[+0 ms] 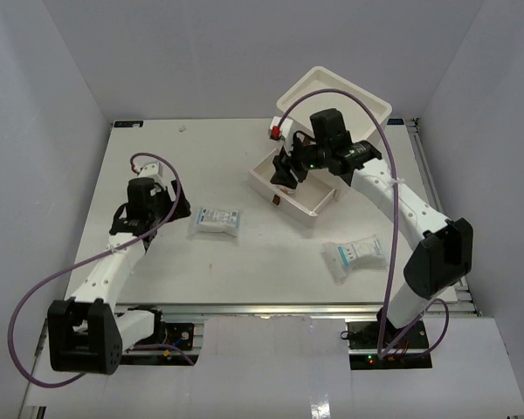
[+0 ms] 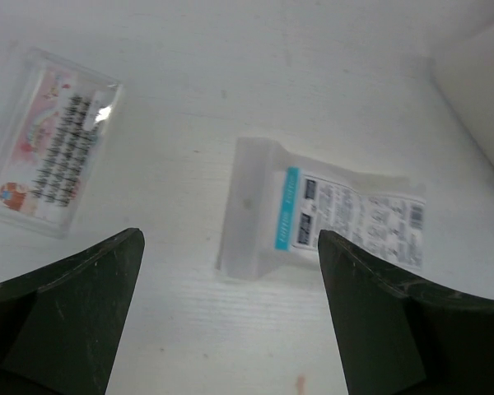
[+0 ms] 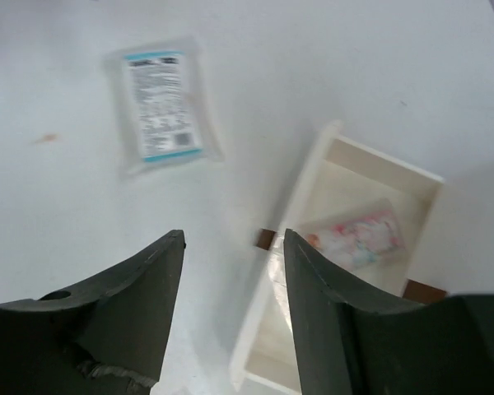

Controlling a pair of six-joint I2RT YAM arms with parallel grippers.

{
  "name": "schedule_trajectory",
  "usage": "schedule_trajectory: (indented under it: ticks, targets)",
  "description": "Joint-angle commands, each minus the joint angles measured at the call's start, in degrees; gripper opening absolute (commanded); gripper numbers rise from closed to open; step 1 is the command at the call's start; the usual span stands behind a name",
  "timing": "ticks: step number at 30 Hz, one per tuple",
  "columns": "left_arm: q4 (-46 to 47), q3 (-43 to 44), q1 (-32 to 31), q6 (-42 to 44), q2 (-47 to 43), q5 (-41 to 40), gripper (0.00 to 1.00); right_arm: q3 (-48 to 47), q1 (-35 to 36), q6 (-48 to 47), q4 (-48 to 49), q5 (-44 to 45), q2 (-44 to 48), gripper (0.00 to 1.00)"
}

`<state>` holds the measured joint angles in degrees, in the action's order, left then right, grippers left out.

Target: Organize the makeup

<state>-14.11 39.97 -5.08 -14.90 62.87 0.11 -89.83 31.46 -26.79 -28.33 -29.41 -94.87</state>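
Left gripper (image 2: 230,239) spread over teal-printed packet (image 2: 329,218) left of drawer (image 1: 319,209), text unreadable, right gripper (image 3: 233,239) spread above drawer's pinkish sachet (image 3: 356,237)

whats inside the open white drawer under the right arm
A pinkish sachet lies in the drawer. The right gripper covers part of the drawer, so anything else there cannot be seen.

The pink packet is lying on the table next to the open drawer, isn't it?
Not quite. The pinkish sachet is lying inside the open drawer, on its floor, not on the table next to it. The right wrist view shows this, looking down into the drawer past the open fingers of the right gripper.
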Motion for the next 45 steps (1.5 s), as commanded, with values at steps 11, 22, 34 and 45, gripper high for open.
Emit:
schedule_trajectory:
  ticks: [11,22,34,45]
  targets:
    - [3.5,14.39,15.74,14.44,29.64,-0.85,0.98,10.82,-1.76,-3.59,-3.31,-25.2,8.66,0.73]
    - [5.15,16.67,17.23,22.83,34.23,2.04,0.97,13.01,-2.83,-4.14,-2.72,-25.34,10.8,0.74]
    - [2.64,15.94,17.22,22.99,37.2,7.33,0.88,13.55,-3.43,-3.71,-1.99,-25.52,11.23,0.74]
    - [0.31,17.08,17.22,15.67,36.59,11.74,0.34,14.23,-4.35,-3.3,-1.58,-25.53,12.58,0.74]
